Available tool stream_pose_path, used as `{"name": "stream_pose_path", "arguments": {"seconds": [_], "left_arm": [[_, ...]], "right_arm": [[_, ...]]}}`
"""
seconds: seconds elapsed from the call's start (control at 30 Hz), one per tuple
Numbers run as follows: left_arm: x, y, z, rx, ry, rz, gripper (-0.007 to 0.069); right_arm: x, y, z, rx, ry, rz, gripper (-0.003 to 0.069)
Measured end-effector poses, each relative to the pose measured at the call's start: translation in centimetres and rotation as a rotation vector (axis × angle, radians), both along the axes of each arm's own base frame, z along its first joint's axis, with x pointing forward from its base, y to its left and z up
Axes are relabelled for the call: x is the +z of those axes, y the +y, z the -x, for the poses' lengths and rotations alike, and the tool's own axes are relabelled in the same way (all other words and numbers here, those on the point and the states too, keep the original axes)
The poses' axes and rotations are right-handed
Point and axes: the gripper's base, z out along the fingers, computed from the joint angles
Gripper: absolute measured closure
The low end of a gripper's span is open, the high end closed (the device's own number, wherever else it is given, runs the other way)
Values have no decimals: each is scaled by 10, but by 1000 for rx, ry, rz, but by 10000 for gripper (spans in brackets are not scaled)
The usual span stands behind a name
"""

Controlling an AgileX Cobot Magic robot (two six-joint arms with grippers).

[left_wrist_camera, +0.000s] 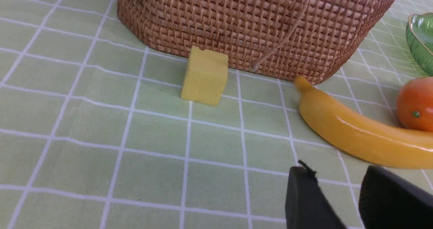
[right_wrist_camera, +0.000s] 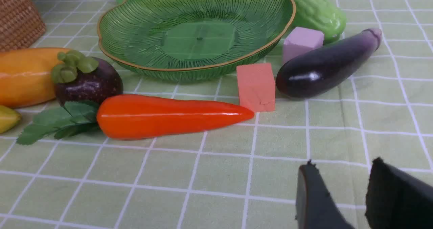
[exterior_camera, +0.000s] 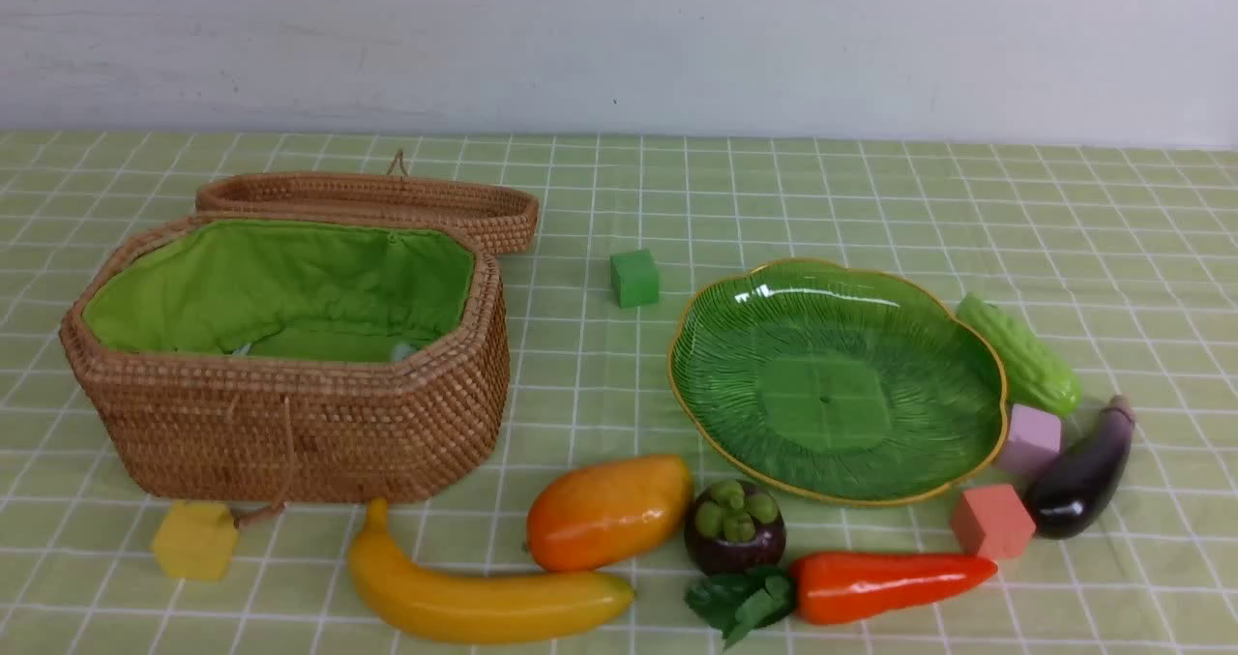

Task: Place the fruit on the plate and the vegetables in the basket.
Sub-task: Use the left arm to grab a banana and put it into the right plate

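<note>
The banana [exterior_camera: 474,592], mango [exterior_camera: 609,512] and mangosteen [exterior_camera: 735,526] lie at the table's front, between the open wicker basket [exterior_camera: 290,423] and the empty green plate [exterior_camera: 837,376]. The carrot [exterior_camera: 885,585] lies right of the mangosteen. The eggplant [exterior_camera: 1083,476] and green gourd [exterior_camera: 1020,350] lie right of the plate. Neither gripper shows in the front view. My left gripper [left_wrist_camera: 338,175] is open and empty, above the cloth near the banana [left_wrist_camera: 362,131]. My right gripper [right_wrist_camera: 341,169] is open and empty, apart from the carrot [right_wrist_camera: 169,115] and eggplant [right_wrist_camera: 324,66].
Small cubes lie about: yellow [exterior_camera: 193,539] in front of the basket, green [exterior_camera: 634,278] left of the plate, pink [exterior_camera: 1030,439] and salmon [exterior_camera: 991,521] beside the eggplant. The basket's lid [exterior_camera: 377,200] lies flat behind it. A white wall bounds the table's far edge.
</note>
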Motion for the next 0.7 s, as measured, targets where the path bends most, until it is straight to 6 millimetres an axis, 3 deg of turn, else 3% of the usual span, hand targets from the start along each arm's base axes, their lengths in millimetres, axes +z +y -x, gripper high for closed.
{"name": "stream_pose_path", "arguments": {"seconds": [0.4,0.5,0.7], "left_arm": [[0,0,0,-1,-2,-12,387],[0,2,0,-11,-12,-94,387],[1,9,-1,-34,-55,-431,387]], "right_arm": [[0,0,0,0,0,0,418],[0,0,0,0,0,0,418],[0,0,0,0,0,0,418]]}}
